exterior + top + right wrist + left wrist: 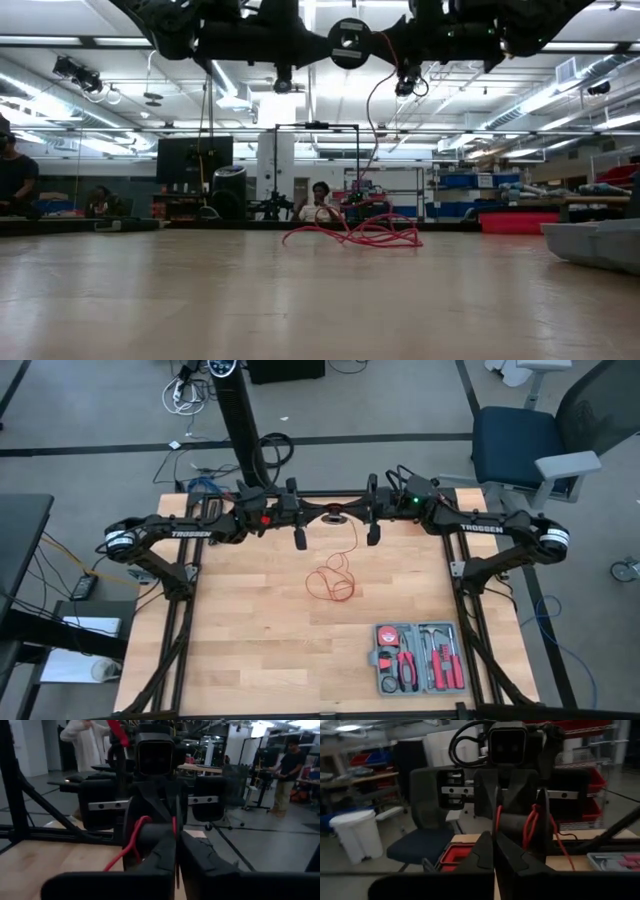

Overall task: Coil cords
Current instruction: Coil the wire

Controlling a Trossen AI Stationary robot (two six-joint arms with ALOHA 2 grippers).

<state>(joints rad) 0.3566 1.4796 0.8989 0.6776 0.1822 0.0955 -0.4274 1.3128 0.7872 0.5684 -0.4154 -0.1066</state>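
Observation:
The thin red cord [332, 582] lies mostly as a loose tangle on the middle of the wooden table [250, 640]. One strand [352, 542] rises from it to my two grippers. They are held high over the far side, level and tip to tip. My left gripper [325, 513] comes from the table's left and my right gripper [347, 513] from the right. Both are shut with red cord at their tips. A few red turns [532, 827] sit beside the meeting fingertips. In the low view the strand [370, 110] drops to the tangle [355, 235]. My left gripper [494, 857] pinches the rim of a black spool between its two fingers; the red line [496, 822] comes out just past the tips. The fingers lie level, pointing toward the table's right. The cord there is lifted clear of the table. My right gripper [177, 855] pinches the rim of the black spool at its fingertips, level, from the table's right. A red loop [134, 840] curls beside the tips, around the spool. Below, the cord hangs slack to the tangle on the table.
A grey tool case [418, 658] with red-handled tools stands open at the table's near right. A black post [240, 420] rises behind the far edge, and a blue chair [515, 445] stands beyond the far right corner. People stand in the room beyond.

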